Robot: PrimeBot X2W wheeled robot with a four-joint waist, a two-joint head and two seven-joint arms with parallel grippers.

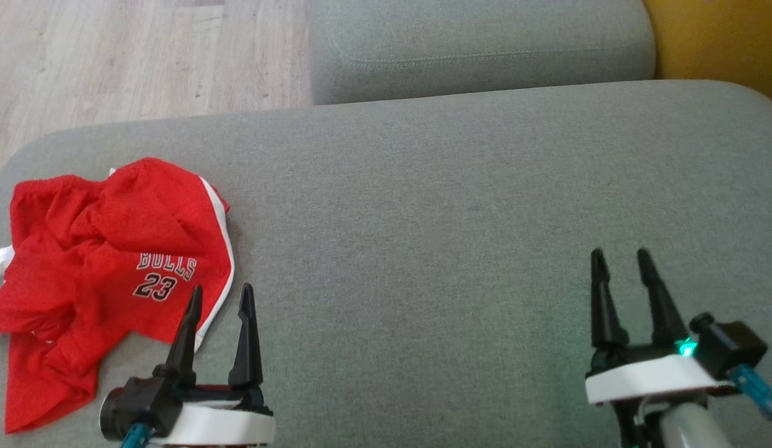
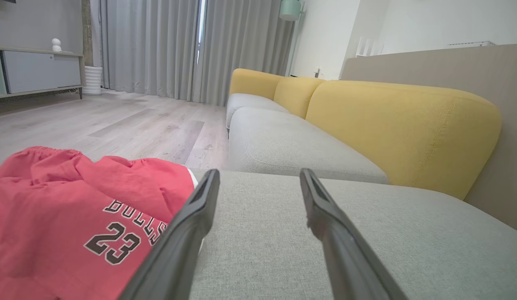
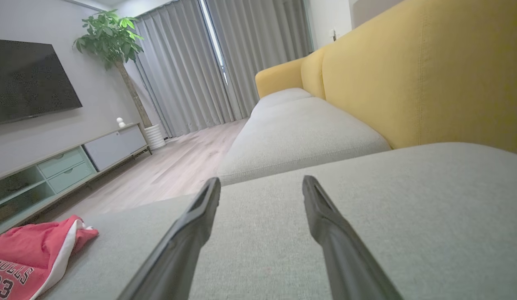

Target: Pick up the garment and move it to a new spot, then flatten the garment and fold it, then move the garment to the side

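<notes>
1. The left gripper point(image 1: 221, 289), lower left of the head view, is spread wide and empty; so is the right gripper point(image 1: 619, 253), lower right.
2. The crumpled red mesh garment with white trim point(image 1: 99, 261) lies at the frame's left on the grey fabric sofa cushion point(image 1: 454, 218), just beside the left gripper.
3. Pinching only one loose layer could let it slip or trail.

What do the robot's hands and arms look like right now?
Left hand and right hand: two long, tapering black fingers each on a white base, with a black side module and teal cable fitting. The right one shows a green light and a pale grey forearm.
</notes>
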